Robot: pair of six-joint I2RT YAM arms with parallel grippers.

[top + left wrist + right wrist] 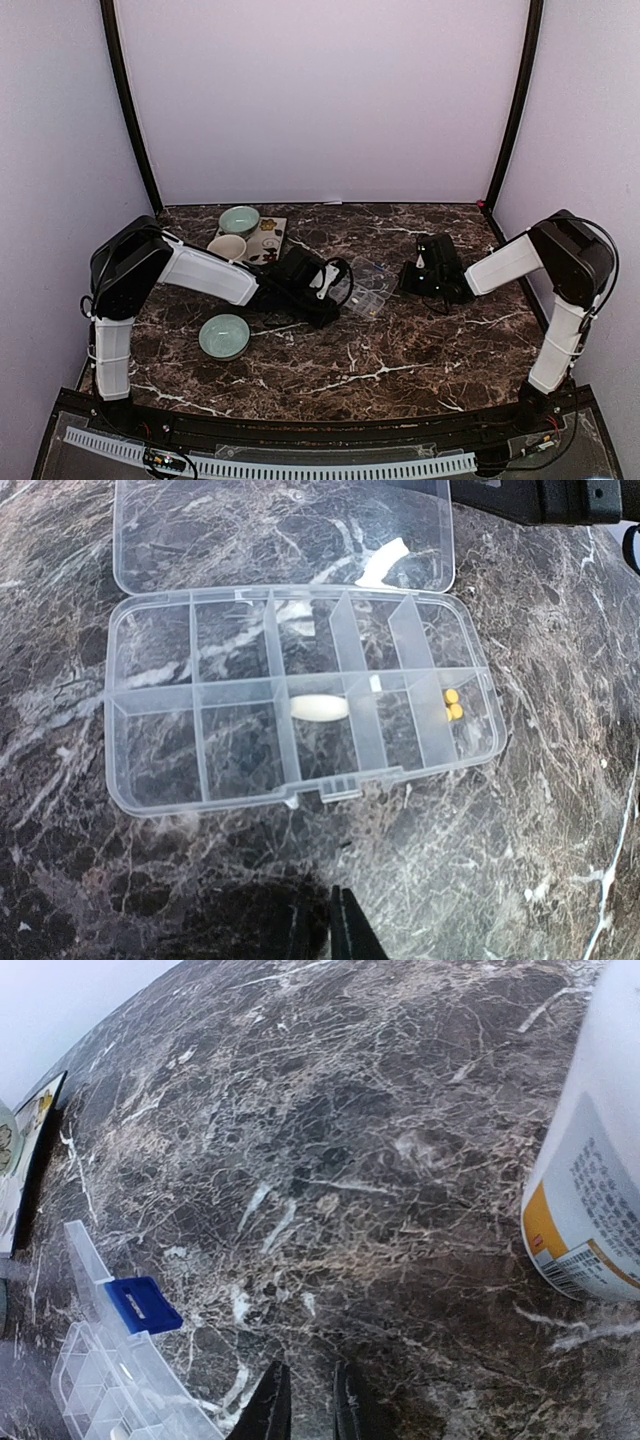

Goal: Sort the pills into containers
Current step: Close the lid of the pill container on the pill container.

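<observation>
Tabletop (400,350) of dark marble, carrying open pill organiser (300,705) between both arms. Box just ahead of left jaws, long axis crosswise to them; off to lower left of right jaws. Left jaws pressed together; right jaws narrowly parted, empty. Left arm seemingly nearer. Inside: white capsule (320,707), two yellow pills (453,703).

near green bowl (224,336) alone | far green bowl (239,219), cream bowl (227,247) seemingly on tray (272,238) | white bottle (590,1140)

Table (400,350) was dark brown marble-pattern with white veining. Plain pale lilac walls (320,100) enclosed three sides, with black posts (128,110) at both back corners. Lighting was even and diffuse.
</observation>
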